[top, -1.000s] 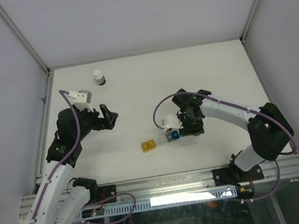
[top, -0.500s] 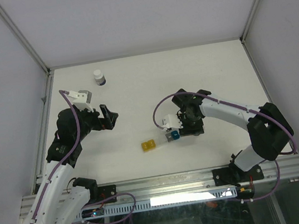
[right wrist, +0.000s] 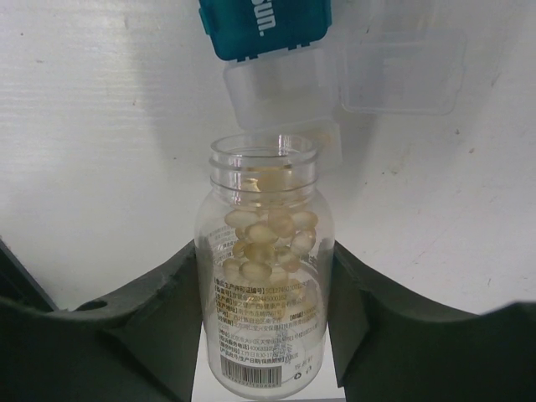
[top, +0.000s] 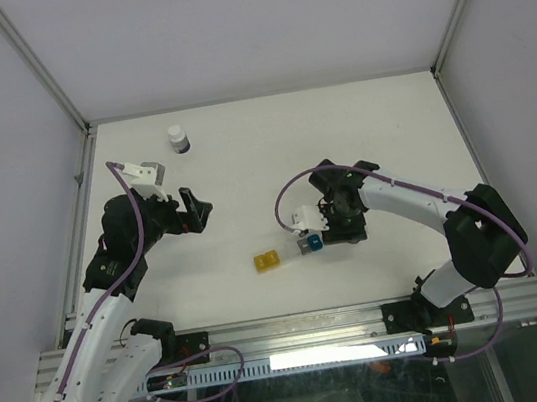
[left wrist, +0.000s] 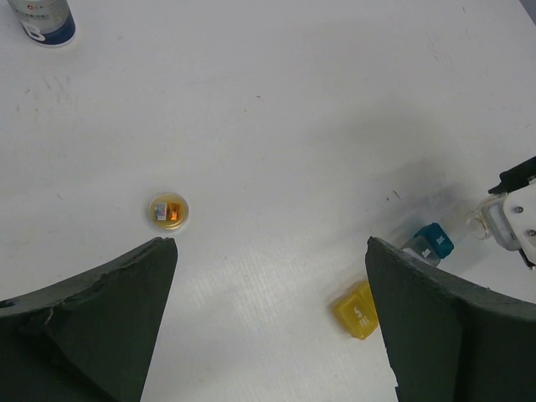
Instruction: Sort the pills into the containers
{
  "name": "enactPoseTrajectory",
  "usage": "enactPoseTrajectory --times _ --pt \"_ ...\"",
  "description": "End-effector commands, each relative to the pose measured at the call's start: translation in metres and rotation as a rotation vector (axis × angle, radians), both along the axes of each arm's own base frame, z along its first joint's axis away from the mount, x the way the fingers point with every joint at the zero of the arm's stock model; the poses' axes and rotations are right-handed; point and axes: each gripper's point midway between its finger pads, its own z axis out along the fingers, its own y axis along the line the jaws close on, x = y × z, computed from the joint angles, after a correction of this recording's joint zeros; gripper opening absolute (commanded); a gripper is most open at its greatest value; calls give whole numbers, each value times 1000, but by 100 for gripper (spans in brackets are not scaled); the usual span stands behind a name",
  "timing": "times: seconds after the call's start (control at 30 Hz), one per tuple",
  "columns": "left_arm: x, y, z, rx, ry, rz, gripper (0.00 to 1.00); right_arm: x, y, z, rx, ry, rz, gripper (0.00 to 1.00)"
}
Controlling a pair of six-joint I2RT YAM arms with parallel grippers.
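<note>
My right gripper (right wrist: 262, 280) is shut on a clear labelled vial (right wrist: 264, 335) that holds pale yellow-tan pills (right wrist: 266, 230). The vial's open mouth points at an open clear container (right wrist: 280, 88), just short of its rim. That container is joined to a blue container (right wrist: 264, 25). In the top view the right gripper (top: 331, 227) is next to the blue container (top: 312, 242). A yellow container (top: 266, 260) lies apart to the left and also shows in the left wrist view (left wrist: 358, 310). My left gripper (left wrist: 270, 251) is open, empty and raised, at the left of the top view (top: 194, 210).
A small white-capped white bottle with a dark blue band stands at the back left. A small round clear cap (left wrist: 168, 212) with something orange in it lies on the white table below my left gripper. Metal frame rails (top: 78, 209) border the table.
</note>
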Motion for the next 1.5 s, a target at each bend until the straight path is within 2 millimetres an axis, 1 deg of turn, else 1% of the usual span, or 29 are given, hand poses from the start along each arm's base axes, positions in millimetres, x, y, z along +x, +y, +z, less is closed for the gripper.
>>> enactPoseTrajectory --times 0.0,0.07,0.17,0.3,0.37,0.43,0.47,0.53,0.57,0.6,0.63,0.7,0.73,0.8,0.87,0.9,0.93,0.97,1.03,1.07,1.13,1.17,1.2,1.23,1.3,1.33,1.37,1.4,1.47 --pt "3 1 15 0 -67 -12 99 14 0 7 0 -81 5 0" --pt "2 1 14 1 -66 -12 99 6 5 11 17 -19 -12 0" --pt "2 0 15 -1 -66 -14 99 12 5 8 21 -59 -6 0" --pt "2 0 15 -2 -67 -14 99 8 9 10 33 -25 -10 0" --pt "3 0 14 -2 -65 -14 99 8 11 15 49 -34 -9 0" --pt "2 0 14 -1 -66 -14 99 2 19 25 97 -17 5 0" --pt "3 1 14 -1 -65 -13 99 4 21 24 117 -36 10 0" --pt "2 0 15 -2 -66 -16 99 10 5 12 32 -75 11 0" --pt "2 0 15 -2 -66 -17 99 5 5 13 17 -32 1 0" --pt "2 0 15 -2 -66 -15 99 0 11 17 47 6 -8 0" --pt "2 1 14 -2 -66 -14 99 1 17 20 83 -12 -1 0" --pt "2 0 14 -2 -64 -16 99 13 9 15 60 -102 7 0" --pt "2 0 15 -2 -66 -17 99 11 8 15 44 -78 -2 0" --pt "2 1 14 -1 -65 -13 99 5 14 19 63 -25 -6 0" --pt "3 0 15 -3 -66 -16 99 12 8 13 43 -84 3 0" --pt "2 0 15 -3 -68 -16 99 10 6 14 32 -68 -2 0" --pt "2 0 14 -3 -67 -15 99 6 14 20 66 -33 -5 0" --pt "2 0 14 -2 -67 -16 99 4 14 19 72 -26 -5 0" --pt "2 0 15 -3 -66 -20 99 14 6 11 43 -92 4 0" --pt "2 0 15 -3 -66 -21 99 8 5 12 32 -55 -1 0" --pt "2 0 14 -4 -67 -19 99 0 18 20 90 5 -12 0" --pt "2 0 14 -4 -66 -19 99 7 19 20 105 -50 -1 0" --pt "2 -1 14 -5 -65 -23 99 14 11 17 76 -100 3 0" --pt "2 -1 15 -5 -66 -25 99 12 6 14 46 -87 5 0" --pt "1 0 14 -5 -66 -21 99 1 14 20 75 -9 -12 0" --pt "2 -1 14 -5 -63 -22 99 4 16 20 90 -30 -4 0" --pt "2 -1 14 -6 -64 -24 99 11 12 17 75 -81 -3 0" --pt "2 -1 15 -5 -67 -27 99 11 7 14 51 -89 -2 0" --pt "1 -1 14 -5 -66 -22 99 2 16 22 87 -20 -13 0"
